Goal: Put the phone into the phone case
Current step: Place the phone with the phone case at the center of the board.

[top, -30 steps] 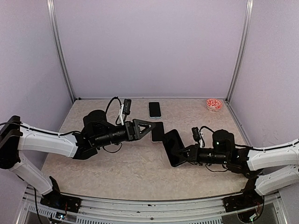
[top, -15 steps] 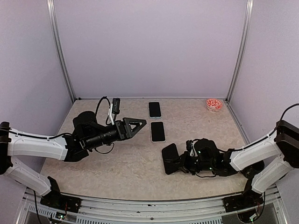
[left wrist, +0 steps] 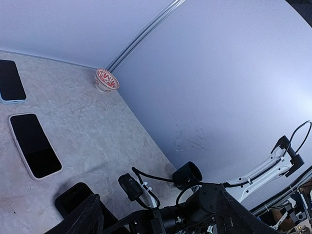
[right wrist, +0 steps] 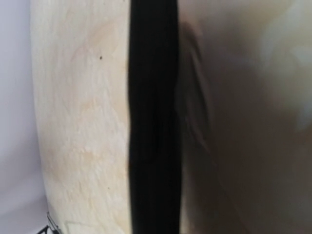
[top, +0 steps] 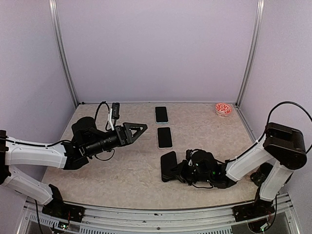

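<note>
The right pincer (top: 179, 170), arm stretched low over the worktop (top: 117, 175), clamps the black phone case (top: 168, 165); the left pincer (top: 140, 129) hovers, jaws spread wide.

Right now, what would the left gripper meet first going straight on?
Nothing nearby, it seems: the left gripper hovers above the table, aimed rightward past the white-edged phone toward the right wall. Depth unclear.

The right wrist view is smeared: a black band, perhaps the phone case (right wrist: 153, 122) edge-on, runs off top and bottom. In the left wrist view the far phone (left wrist: 9, 80) is clipped by the left border.
</note>
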Tool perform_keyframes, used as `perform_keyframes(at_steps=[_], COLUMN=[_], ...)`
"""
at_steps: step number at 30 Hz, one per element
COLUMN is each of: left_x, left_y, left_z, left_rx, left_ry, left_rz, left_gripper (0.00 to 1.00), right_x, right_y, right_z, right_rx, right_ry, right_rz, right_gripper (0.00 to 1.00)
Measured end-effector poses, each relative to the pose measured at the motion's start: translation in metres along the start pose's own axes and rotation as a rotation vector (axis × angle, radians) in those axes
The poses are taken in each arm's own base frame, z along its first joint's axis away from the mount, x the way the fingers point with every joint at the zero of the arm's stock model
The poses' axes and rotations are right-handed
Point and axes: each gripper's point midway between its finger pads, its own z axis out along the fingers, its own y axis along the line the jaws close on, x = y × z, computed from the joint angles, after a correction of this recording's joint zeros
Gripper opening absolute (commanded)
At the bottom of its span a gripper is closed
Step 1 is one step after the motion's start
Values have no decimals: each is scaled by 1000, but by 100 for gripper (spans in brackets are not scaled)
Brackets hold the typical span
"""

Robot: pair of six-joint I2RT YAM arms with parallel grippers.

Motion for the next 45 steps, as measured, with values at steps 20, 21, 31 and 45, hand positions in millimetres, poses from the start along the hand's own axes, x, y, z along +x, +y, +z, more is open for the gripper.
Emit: perform_keyframes(at_steps=[20, 21, 31, 45], left_x=[3, 3, 3, 2], left_y=[4, 4, 4, 3], left_z=[-1, -1, 0, 0], left_rx=[-7, -6, -5, 0], left_ry=[5, 5, 6, 1], left_rz=[-4, -4, -7, -9], left_gripper=[78, 78, 78, 77], right_x=[9, 9, 6, 3], right_y=[-2, -2, 7, -16], right_z=[10, 9, 2, -12], right_rx=[3, 9, 66, 227], right_ry=[18, 18, 23, 17], right_rz=[28, 25, -21, -83], right_gripper=[29, 29, 38, 59])
